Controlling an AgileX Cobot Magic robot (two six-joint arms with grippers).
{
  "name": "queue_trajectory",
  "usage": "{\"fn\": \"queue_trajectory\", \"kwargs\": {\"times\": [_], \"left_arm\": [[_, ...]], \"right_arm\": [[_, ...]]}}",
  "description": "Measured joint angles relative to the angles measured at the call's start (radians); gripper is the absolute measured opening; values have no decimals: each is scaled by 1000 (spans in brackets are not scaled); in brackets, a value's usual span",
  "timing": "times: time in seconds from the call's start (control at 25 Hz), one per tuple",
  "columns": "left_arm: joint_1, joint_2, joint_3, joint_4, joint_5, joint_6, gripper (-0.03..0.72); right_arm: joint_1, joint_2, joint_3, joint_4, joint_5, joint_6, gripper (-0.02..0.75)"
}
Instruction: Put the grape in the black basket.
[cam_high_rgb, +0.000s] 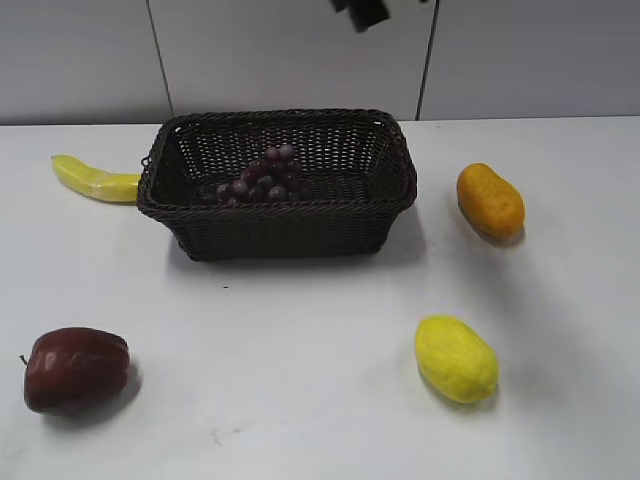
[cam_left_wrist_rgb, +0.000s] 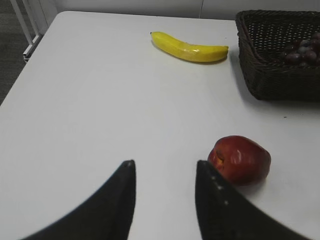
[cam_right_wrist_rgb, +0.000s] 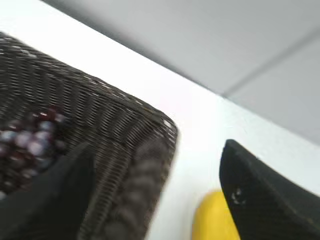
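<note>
Grape (cam_high_rgb: 262, 178) lay inside black basket (cam_high_rgb: 283, 236), below and left of nearer right gripper (cam_right_wrist_rgb: 155, 195), jaws apart and empty; left gripper (cam_left_wrist_rgb: 165, 172) open, empty, well apart.

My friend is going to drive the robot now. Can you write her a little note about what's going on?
Left gripper: open, empty, well above the table next to the apple.
Right gripper: open, empty, up above the black basket's right end.
The grape lies inside the basket.
Done: grape is in.
Left: probably only pulling the right arm back. Banana and other fruits stay on the table.
</note>
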Motion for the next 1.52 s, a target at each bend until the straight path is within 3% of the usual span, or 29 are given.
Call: {"fn": "queue_trajectory", "kwargs": {"times": [0.16, 0.4, 0.8, 0.92, 1.12, 1.52], "left_arm": [[0, 0, 0, 0, 0, 0, 364], [0, 0, 0, 0, 0, 0, 364], [0, 0, 0, 0, 0, 0, 364], [0, 0, 0, 0, 0, 0, 364], [0, 0, 0, 0, 0, 0, 364], [0, 0, 0, 0, 0, 0, 364]], "right_arm": [[-128, -41, 0, 101, 126, -10, 593], [-277, -71, 0, 150, 337, -17, 593], [-334, -231, 88, 275, 378, -205, 592], [-387, -311, 163, 307, 378, -247, 592], [-503, -457, 386, 344, 378, -257, 590], [-514, -895, 1032, 379, 337, -251, 590]]}}
